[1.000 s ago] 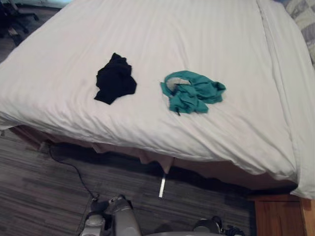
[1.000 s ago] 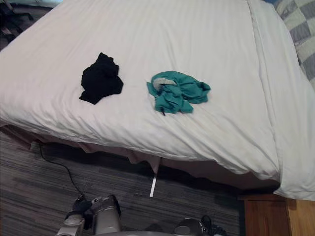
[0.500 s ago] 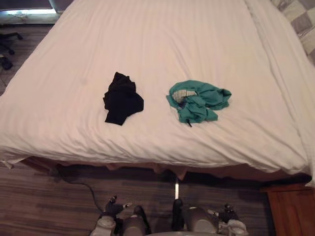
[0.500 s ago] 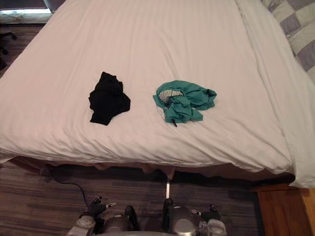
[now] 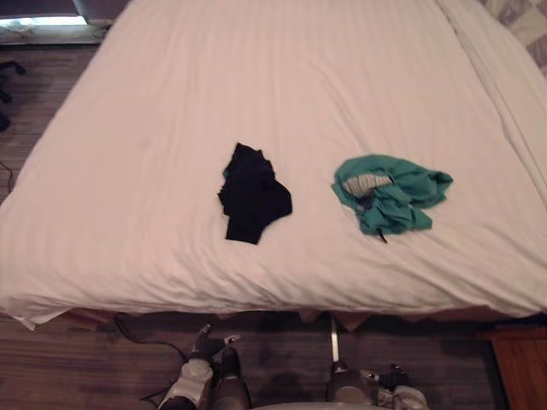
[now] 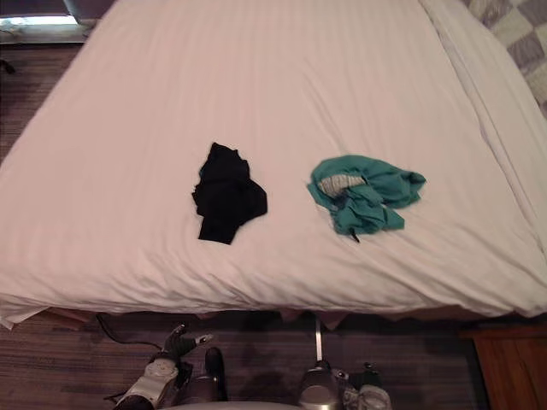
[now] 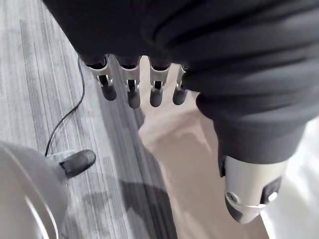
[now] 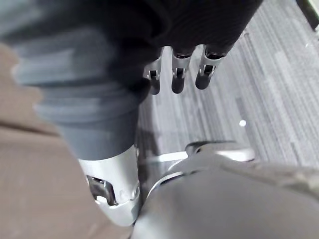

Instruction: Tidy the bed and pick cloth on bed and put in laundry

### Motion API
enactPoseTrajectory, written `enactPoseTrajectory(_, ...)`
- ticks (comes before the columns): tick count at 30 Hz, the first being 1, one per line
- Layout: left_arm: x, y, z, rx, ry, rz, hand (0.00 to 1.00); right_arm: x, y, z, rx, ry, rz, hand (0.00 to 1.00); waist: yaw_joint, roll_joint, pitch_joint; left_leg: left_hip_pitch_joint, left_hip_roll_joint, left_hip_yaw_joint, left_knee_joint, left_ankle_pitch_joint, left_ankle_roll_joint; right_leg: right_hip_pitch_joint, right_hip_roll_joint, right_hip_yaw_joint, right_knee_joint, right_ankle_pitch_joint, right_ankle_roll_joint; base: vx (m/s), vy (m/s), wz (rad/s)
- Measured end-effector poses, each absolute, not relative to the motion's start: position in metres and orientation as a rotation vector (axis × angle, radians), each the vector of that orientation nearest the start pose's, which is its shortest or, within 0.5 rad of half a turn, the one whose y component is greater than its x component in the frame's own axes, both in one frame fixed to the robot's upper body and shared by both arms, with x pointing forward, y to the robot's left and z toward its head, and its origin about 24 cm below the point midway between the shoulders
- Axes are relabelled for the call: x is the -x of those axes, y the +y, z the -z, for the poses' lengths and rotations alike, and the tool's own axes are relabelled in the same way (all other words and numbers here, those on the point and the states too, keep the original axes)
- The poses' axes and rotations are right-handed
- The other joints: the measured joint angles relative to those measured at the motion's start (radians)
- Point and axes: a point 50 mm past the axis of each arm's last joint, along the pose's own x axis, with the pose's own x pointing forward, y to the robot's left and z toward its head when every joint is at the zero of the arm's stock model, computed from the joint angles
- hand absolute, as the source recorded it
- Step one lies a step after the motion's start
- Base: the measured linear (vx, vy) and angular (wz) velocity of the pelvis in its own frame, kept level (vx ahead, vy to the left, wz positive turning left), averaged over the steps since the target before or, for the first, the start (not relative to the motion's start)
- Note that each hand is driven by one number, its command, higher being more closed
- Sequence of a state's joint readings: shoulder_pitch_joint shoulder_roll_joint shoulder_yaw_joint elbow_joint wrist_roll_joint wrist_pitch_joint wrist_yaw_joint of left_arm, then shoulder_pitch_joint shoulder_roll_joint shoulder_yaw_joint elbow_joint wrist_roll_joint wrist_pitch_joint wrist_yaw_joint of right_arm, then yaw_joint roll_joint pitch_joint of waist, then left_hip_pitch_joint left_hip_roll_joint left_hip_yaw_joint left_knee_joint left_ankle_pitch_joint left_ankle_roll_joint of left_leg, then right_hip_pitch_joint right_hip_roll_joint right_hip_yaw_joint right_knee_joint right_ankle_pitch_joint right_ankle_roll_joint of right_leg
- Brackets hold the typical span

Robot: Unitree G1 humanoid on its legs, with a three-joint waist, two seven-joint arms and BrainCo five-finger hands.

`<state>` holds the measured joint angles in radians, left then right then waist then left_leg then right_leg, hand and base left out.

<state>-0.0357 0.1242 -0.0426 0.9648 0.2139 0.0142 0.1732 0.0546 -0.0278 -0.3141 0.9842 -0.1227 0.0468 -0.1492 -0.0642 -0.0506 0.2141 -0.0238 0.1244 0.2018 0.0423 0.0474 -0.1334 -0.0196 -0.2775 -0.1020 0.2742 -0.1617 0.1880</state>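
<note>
A crumpled black cloth lies on the white duvet of the bed, near its front edge. To its right, a hand's width apart, lies a bunched teal cloth with a pale patch in it. My left hand hangs low beside the bed's edge over the grey floor, fingers straight and holding nothing; it also shows as the left hand at the bottom of the left eye view. My right hand hangs the same way, fingers straight and bare, below the bed edge as the right hand.
A wooden nightstand stands at the bed's lower right corner. A checked pillow and a folded white sheet edge lie along the bed's right side. A thin white strip on the floor sticks out from under the front edge. Grey plank floor runs along the bed.
The whole picture has shifted, so the camera moved; both cloths now sit further right in view. They keep their places on the duvet. Both hands stay low.
</note>
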Motion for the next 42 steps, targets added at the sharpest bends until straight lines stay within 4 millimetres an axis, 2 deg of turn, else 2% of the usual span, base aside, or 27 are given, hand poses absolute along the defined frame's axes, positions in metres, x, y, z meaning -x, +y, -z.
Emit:
enactPoseTrajectory(1,-0.154,0.202,0.138,-0.43,0.925,-0.08,0.0,-0.111,-0.209,0.153,0.07,1.075,0.377,0.0,0.007,0.006,0.004,0.035,-0.005,0.021,-0.011,-0.006,0.01,-0.008,-0.005,0.024,0.045,0.004,-0.006,0.03,0.152,-0.39)
enactPoseTrajectory(2,-0.152,0.205,0.138,-0.438,0.931,-0.083,0.0,-0.115,-0.208,0.152,0.078,1.065,0.364,0.0,0.014,-0.002,0.0,0.058,-0.002,0.039,-0.021,-0.007,0.012,-0.024,-0.003,0.031,0.083,0.013,-0.019,-0.04,0.057,-0.57)
enactPoseTrajectory(3,-0.149,0.207,0.139,-0.443,0.937,-0.086,0.0,-0.118,-0.206,0.151,0.098,1.055,0.342,0.0,0.02,0.011,0.003,0.07,0.0,0.05,-0.033,-0.007,0.012,-0.052,0.003,0.028,0.115,0.015,-0.023,-0.07,0.036,-0.45)
enactPoseTrajectory(4,-0.149,0.207,0.139,-0.445,0.94,-0.085,0.0,-0.121,-0.206,0.151,0.107,1.049,0.333,0.0,0.019,0.011,0.001,0.068,0.0,0.049,-0.036,-0.004,0.016,-0.056,0.01,0.029,0.112,0.015,-0.022,-0.08,-0.003,-0.31)
enactPoseTrajectory(5,-0.146,0.206,0.14,-0.446,0.949,-0.081,0.0,-0.122,-0.204,0.15,0.124,1.044,0.311,0.0,0.019,0.011,-0.004,0.058,0.007,0.047,-0.044,0.002,0.022,-0.05,0.022,0.031,0.074,0.013,-0.02,-0.07,-0.104,-0.12)
enactPoseTrajectory(7,-0.145,0.207,0.141,-0.449,0.958,-0.08,0.0,-0.124,-0.201,0.15,0.13,1.041,0.29,0.0,0.017,-0.007,-0.014,0.037,0.012,0.045,-0.081,0.038,0.019,-0.032,0.038,0.027,-0.025,-0.012,-0.005,-0.06,-0.151,0.01)
enactPoseTrajectory(8,-0.145,0.2,0.143,-0.432,0.967,-0.067,0.0,-0.126,-0.202,0.15,0.127,1.038,0.288,0.0,0.011,0.01,-0.005,0.037,0.017,0.033,-0.125,0.076,0.023,-0.036,0.051,0.017,-0.036,-0.009,-0.009,-0.04,-0.085,0.21)
enactPoseTrajectory(10,-0.141,0.187,0.147,-0.409,0.985,-0.046,0.0,-0.119,-0.212,0.151,0.139,1.068,0.305,0.0,-0.009,0.031,0.006,0.037,0.021,0.007,-0.139,0.091,0.026,-0.028,0.054,-0.009,-0.029,-0.011,-0.01,-0.05,-0.075,0.35)
enactPoseTrajectory(11,-0.138,0.188,0.148,-0.392,0.995,-0.061,0.0,-0.11,-0.214,0.154,0.128,1.098,0.322,0.0,-0.007,0.034,0.005,0.045,0.023,0.003,-0.139,0.091,0.025,-0.017,0.056,-0.014,-0.033,-0.011,-0.01,-0.03,-0.049,0.23)
enactPoseTrajectory(15,-0.127,0.207,0.15,-0.346,1.038,-0.176,0.0,-0.095,-0.218,0.158,0.04,1.133,0.436,0.0,-0.001,0.028,-0.001,0.049,0.026,0.003,-0.146,0.09,0.025,0.001,0.061,-0.013,-0.061,-0.009,-0.015,-0.02,0.002,0.03)
enactPoseTrajectory(18,-0.105,0.242,0.151,-0.213,1.105,-0.425,0.0,-0.072,-0.228,0.161,-0.11,1.166,0.625,0.0,-0.001,0.024,-0.006,0.046,0.026,0.01,-0.146,0.086,0.021,0.018,0.067,-0.005,-0.103,0.009,-0.018,0.02,0.02,-0.01)
enactPoseTrajectory(20,-0.079,0.283,0.144,-0.109,1.129,-0.691,0.0,-0.048,-0.249,0.16,-0.218,1.165,0.845,0.0,0.0,0.027,-0.013,0.046,0.026,0.019,-0.146,0.079,0.022,0.034,0.068,-0.003,-0.13,0.02,-0.017,0.07,0.026,-0.04)
enactPoseTrajectory(22,-0.067,0.313,0.134,-0.081,1.112,-0.844,0.0,-0.033,-0.266,0.155,-0.252,1.144,0.98,0.0,0.001,0.031,-0.023,0.046,0.026,0.022,-0.146,0.077,0.018,0.038,0.068,-0.003,-0.14,0.028,-0.011,0.08,0.008,-0.01)
enactPoseTrajectory(23,-0.061,0.343,0.119,-0.095,1.062,-0.973,0.0,-0.022,-0.285,0.148,-0.253,1.104,1.1,0.0,0.0,0.037,-0.027,0.051,0.026,0.022,-0.146,0.074,0.015,0.047,0.068,-0.003,-0.143,0.029,-0.011,0.06,-0.002,0.01)
enactPoseTrajectory(24,-0.061,0.356,0.11,-0.108,1.029,-1.023,0.0,-0.018,-0.295,0.142,-0.247,1.073,1.153,0.0,0.001,0.042,-0.031,0.052,0.026,0.021,-0.146,0.072,0.015,0.051,0.068,-0.004,-0.145,0.029,-0.011,0.07,-0.003,0.03)
enactPoseTrajectory(25,-0.066,0.376,0.093,-0.144,0.951,-1.093,0.0,-0.015,-0.313,0.13,-0.207,1.004,1.222,0.0,0.002,0.05,-0.042,0.052,0.026,0.021,-0.146,0.07,0.015,0.051,0.068,-0.004,-0.146,0.029,-0.011,0.04,-0.002,0.03)
enactPoseTrajectory(26,-0.07,0.385,0.084,-0.172,0.909,-1.115,0.0,-0.016,-0.322,0.123,-0.18,0.964,1.248,0.0,0.004,0.055,-0.045,0.051,0.026,0.021,-0.146,0.07,0.015,0.051,0.068,-0.004,-0.146,0.029,-0.011,0.04,-0.002,0.01)
enactPoseTrajectory(28,-0.092,0.41,0.044,-0.284,0.719,-1.178,0.0,-0.03,-0.354,0.09,-0.071,0.782,1.315,0.0,-0.001,0.069,-0.068,0.047,0.026,0.019,-0.144,0.07,0.015,0.049,0.069,-0.003,-0.147,0.029,-0.011,0.0,0.0,0.0)
enactPoseTrajectory(30,-0.132,0.423,-0.007,-0.407,0.462,-1.164,0.0,-0.051,-0.385,0.047,0.084,0.598,1.336,0.0,0.0,0.078,-0.093,0.045,0.028,0.019,-0.146,0.07,0.015,0.046,0.071,-0.001,-0.146,0.029,-0.011,0.0,0.0,0.0)
enactPoseTrajectory(31,-0.141,0.423,-0.019,-0.436,0.401,-1.152,0.0,-0.057,-0.39,0.037,0.126,0.558,1.339,0.0,0.0,0.079,-0.098,0.044,0.029,0.019,-0.146,0.07,0.015,0.043,0.072,0.0,-0.144,0.029,-0.011,-0.03,-0.009,-0.09)
enactPoseTrajectory(32,-0.162,0.419,-0.046,-0.496,0.263,-1.118,0.0,-0.075,-0.4,0.013,0.198,0.444,1.336,0.0,0.0,0.08,-0.111,0.04,0.031,0.022,-0.146,0.071,0.015,0.03,0.076,0.012,-0.136,0.029,-0.011,-0.03,-0.008,-0.11)
enactPoseTrajectory(35,-0.195,0.403,-0.076,-0.551,0.093,-1.026,0.0,-0.098,-0.407,-0.017,0.293,0.309,1.326,0.0,-0.001,0.079,-0.111,0.039,0.034,0.025,-0.146,0.072,0.014,0.023,0.08,0.023,-0.132,0.031,-0.014,-0.03,-0.008,-0.09)
enactPoseTrajectory(36,-0.211,0.391,-0.087,-0.578,0.023,-0.966,0.0,-0.112,-0.41,-0.031,0.346,0.249,1.306,0.0,0.0,0.078,-0.111,0.037,0.035,0.033,-0.146,0.072,0.014,0.012,0.081,0.034,-0.125,0.031,-0.015,-0.03,0.0,-0.18)
enactPoseTrajectory(39,-0.239,0.363,-0.097,-0.602,-0.062,-0.841,0.0,-0.145,-0.407,-0.057,0.455,0.155,1.212,0.0,-0.005,0.075,-0.11,0.031,0.035,0.052,-0.146,0.073,0.014,-0.013,0.082,0.057,-0.114,0.032,-0.017,-0.03,0.003,-0.19)
enactPoseTrajectory(41,-0.266,0.334,-0.107,-0.633,-0.137,-0.716,0.0,-0.174,-0.399,-0.074,0.53,0.086,1.119,0.0,-0.014,0.068,-0.106,0.013,0.035,0.062,-0.146,0.079,0.013,-0.047,0.084,0.08,-0.099,0.033,-0.018,-0.02,0.001,-0.11)
enactPoseTrajectory(42,-0.271,0.327,-0.109,-0.634,-0.148,-0.689,0.0,-0.179,-0.396,-0.078,0.539,0.066,1.102,0.0,-0.016,0.068,-0.106,0.006,0.035,0.064,-0.145,0.081,0.012,-0.056,0.085,0.083,-0.098,0.036,-0.02,-0.03,0.002,-0.13)
